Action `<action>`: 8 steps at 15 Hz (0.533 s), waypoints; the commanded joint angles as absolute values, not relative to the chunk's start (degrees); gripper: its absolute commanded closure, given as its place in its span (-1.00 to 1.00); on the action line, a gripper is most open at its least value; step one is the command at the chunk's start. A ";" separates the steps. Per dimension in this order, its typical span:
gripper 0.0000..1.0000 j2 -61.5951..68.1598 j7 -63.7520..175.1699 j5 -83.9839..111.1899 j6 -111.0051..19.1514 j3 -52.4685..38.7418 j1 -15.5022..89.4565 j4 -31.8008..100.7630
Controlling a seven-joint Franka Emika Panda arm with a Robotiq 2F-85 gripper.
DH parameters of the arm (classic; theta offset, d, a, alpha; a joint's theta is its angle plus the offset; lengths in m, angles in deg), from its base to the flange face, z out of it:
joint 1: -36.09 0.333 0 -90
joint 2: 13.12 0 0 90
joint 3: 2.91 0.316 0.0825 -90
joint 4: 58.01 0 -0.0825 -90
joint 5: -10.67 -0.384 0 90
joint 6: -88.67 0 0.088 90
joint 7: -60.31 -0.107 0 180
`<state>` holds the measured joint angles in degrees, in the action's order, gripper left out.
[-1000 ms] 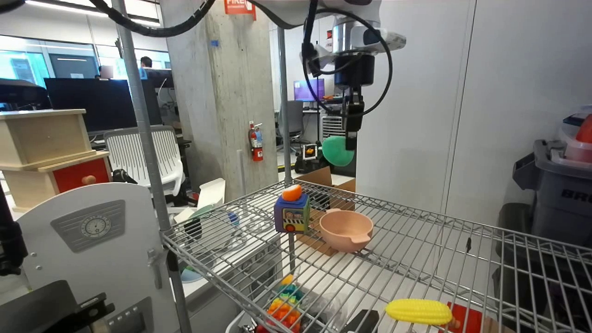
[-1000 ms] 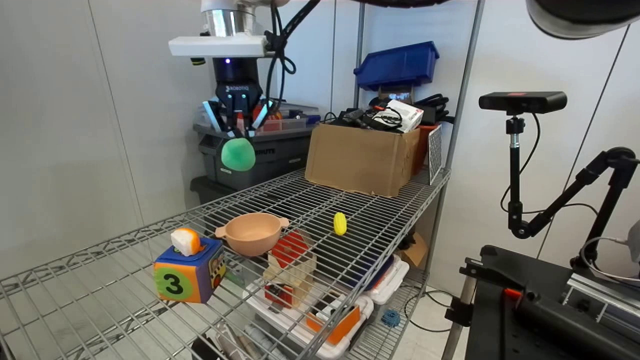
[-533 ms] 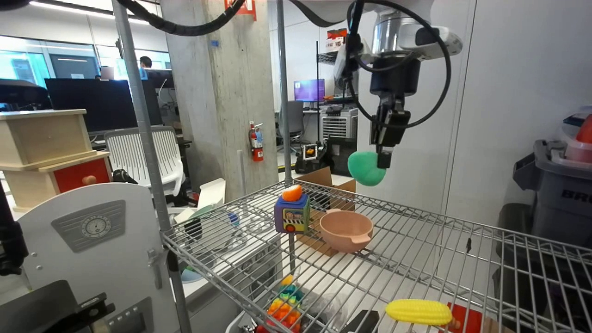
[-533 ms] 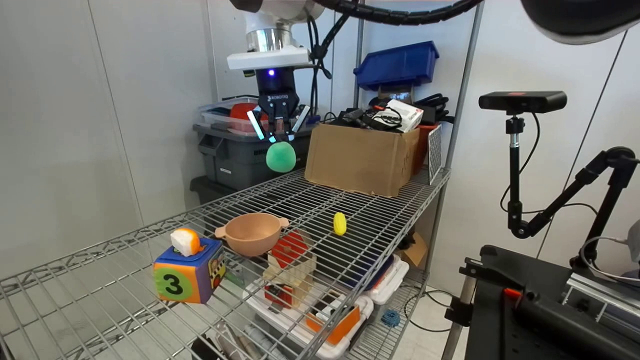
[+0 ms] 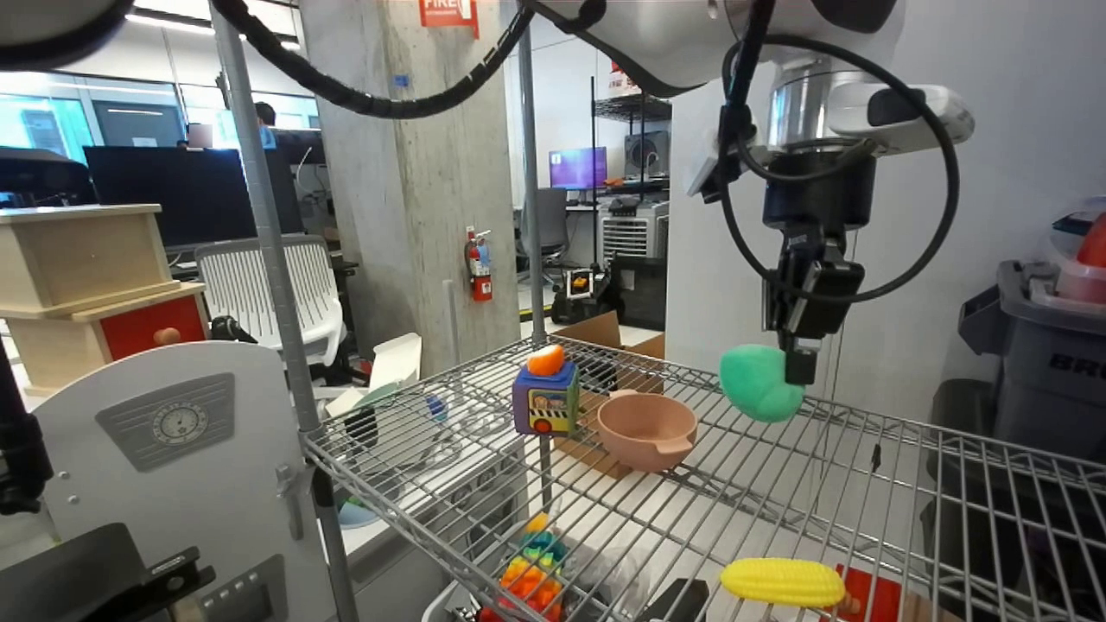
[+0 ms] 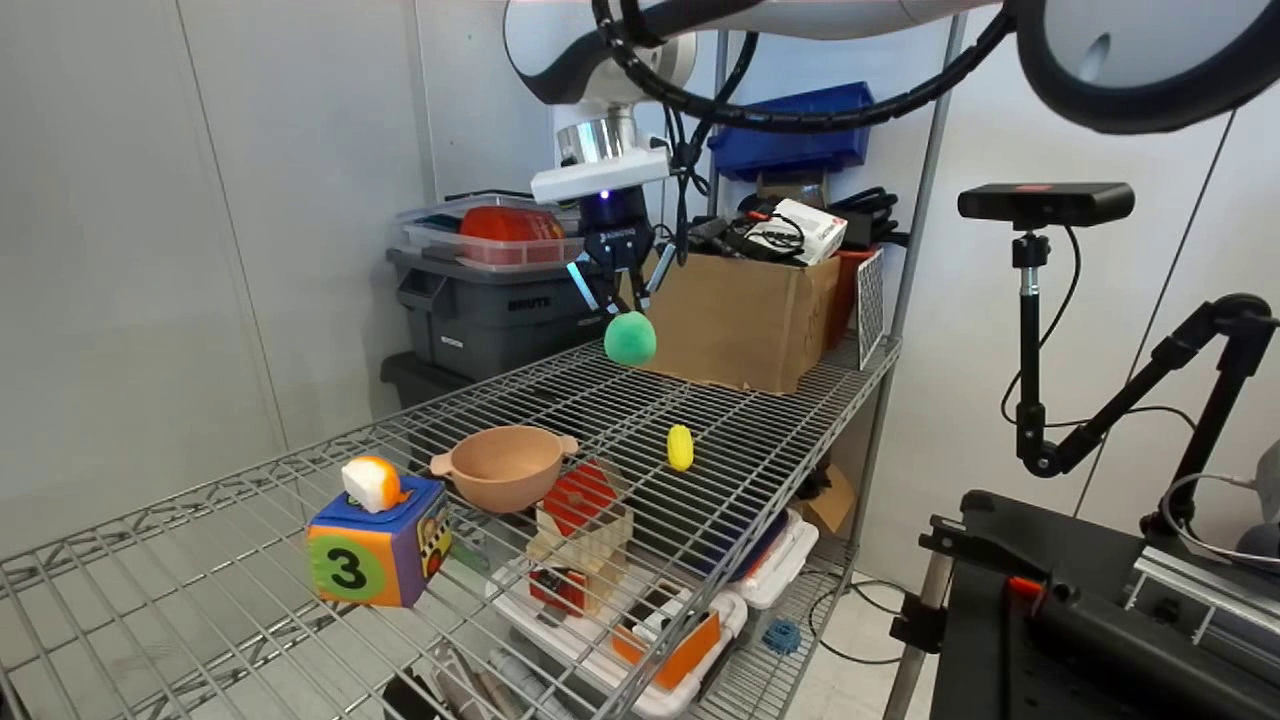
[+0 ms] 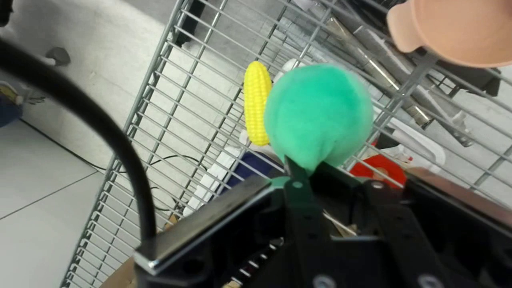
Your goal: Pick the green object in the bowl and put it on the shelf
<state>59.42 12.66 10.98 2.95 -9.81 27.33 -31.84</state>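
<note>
The green object (image 5: 760,383) is a soft bright green ball, also seen in an exterior view (image 6: 630,339) and in the wrist view (image 7: 319,116). My gripper (image 7: 309,166) is shut on it; the fingertips pinch one end, and the rest bulges out beyond them. The gripper (image 5: 799,367) points down and holds it in the air above the wire shelf (image 6: 640,405). The tan-orange bowl (image 5: 646,428) stands upright on the shelf with nothing seen inside. It also shows in an exterior view (image 6: 505,468) and at the top right of the wrist view (image 7: 466,32).
A yellow corn (image 5: 782,581) lies on the shelf, also in the wrist view (image 7: 257,103). A toy cube (image 6: 380,545) with an orange-white piece (image 6: 371,484) on top stands beside the bowl. A cardboard box (image 6: 720,320) is at the shelf's far end. Upright posts (image 5: 268,216) rise at the shelf corners.
The gripper has carried the green object away from above the bowl area, rightward in both exterior views, and lower toward the shelf. It stays gripped. Bowl, corn and cube have not moved.
</note>
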 commanded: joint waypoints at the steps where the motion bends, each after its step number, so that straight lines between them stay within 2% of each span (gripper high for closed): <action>1: 0.96 60.95 11.74 12.52 3.81 -11.54 26.67 -33.65; 8: 0.96 62.15 7.93 15.61 5.35 -14.21 27.39 -33.57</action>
<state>61.29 9.66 14.29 3.35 -13.11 26.83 -31.85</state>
